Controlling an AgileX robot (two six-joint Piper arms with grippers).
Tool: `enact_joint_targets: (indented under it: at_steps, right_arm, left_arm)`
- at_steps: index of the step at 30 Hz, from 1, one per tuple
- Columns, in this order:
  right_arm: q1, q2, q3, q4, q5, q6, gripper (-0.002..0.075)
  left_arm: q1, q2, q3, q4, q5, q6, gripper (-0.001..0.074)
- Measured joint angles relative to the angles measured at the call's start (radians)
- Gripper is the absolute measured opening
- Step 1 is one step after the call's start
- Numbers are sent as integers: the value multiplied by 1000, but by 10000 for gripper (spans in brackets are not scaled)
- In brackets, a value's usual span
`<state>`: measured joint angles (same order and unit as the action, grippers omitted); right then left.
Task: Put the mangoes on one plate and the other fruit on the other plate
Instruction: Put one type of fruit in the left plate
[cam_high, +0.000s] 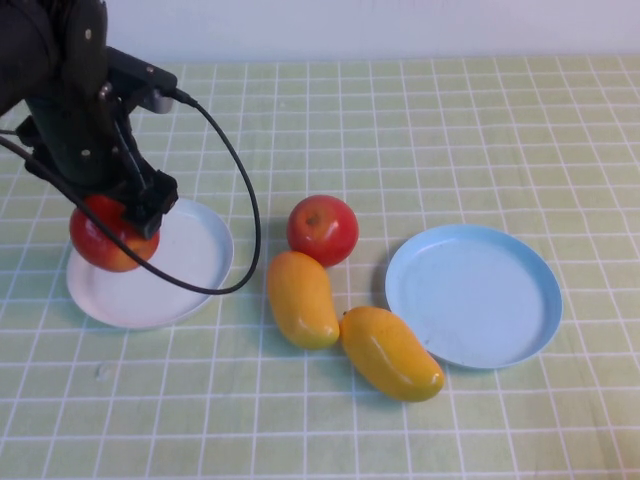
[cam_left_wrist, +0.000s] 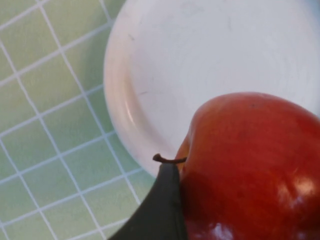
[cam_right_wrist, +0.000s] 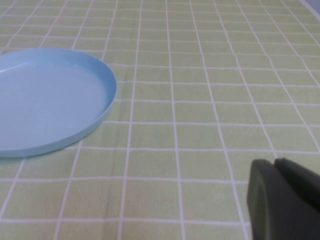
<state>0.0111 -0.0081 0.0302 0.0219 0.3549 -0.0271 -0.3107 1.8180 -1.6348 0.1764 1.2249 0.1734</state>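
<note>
While left end effector (cam_high: 128, 215) straddles apple (cam_high: 108, 234), right end effector (cam_right_wrist: 285, 200) closed, wrist-only

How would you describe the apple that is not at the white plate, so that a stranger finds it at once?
Start from the two plates, the white plate on the left and the blue plate on the right. On the cloth between them lie three fruits. The apple is the farthest of these, round and red, while the two mangoes in front of it are long and yellow-orange.
</note>
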Motion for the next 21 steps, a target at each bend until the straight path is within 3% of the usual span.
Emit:
enact_joint_targets:
  at_steps: [12, 21]
  right_arm:
    - [0, 0, 0, 0, 0, 0, -17]
    - [0, 0, 0, 0, 0, 0, -17]
  left_arm:
    - [-49, 0, 2, 60, -87, -35, 668]
    - [-51, 0, 2, -184, -132, 50, 668]
